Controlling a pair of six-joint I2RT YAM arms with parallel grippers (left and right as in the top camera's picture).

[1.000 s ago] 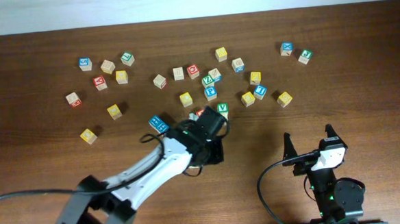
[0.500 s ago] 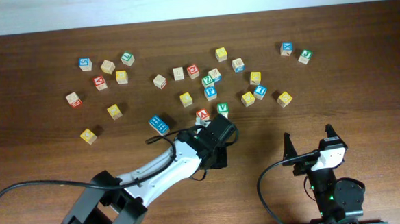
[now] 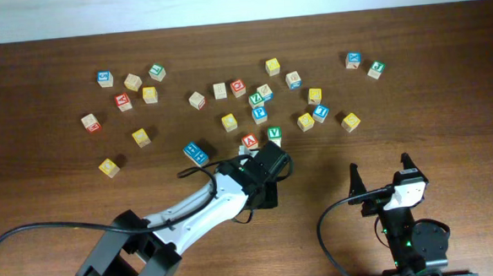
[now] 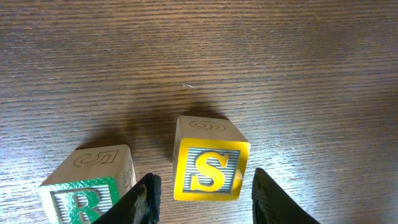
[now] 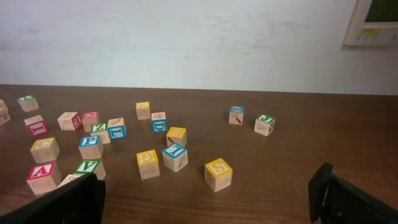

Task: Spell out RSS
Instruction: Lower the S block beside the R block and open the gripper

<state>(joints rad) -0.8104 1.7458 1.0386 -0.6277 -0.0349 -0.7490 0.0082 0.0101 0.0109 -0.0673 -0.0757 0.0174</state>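
Observation:
In the left wrist view a yellow S block (image 4: 211, 168) sits on the wooden table between the fingers of my left gripper (image 4: 205, 186). The gripper is open, with a gap on each side of the block. A green R block (image 4: 81, 199) stands just left of the left finger. In the overhead view the left gripper (image 3: 264, 188) hides both blocks. A second yellow S block (image 5: 219, 173) stands on the table ahead of my right gripper (image 5: 205, 205), and it also shows in the overhead view (image 3: 350, 121). The right gripper (image 3: 382, 175) is open and empty near the front edge.
Several letter blocks are scattered across the far half of the table. A red A block (image 3: 249, 142) and a green V block (image 3: 274, 134) lie just beyond the left gripper. A blue block (image 3: 196, 152) lies to its left.
The left gripper has shifted right and a little nearer, uncovering more of the red A block. The right arm has not moved.

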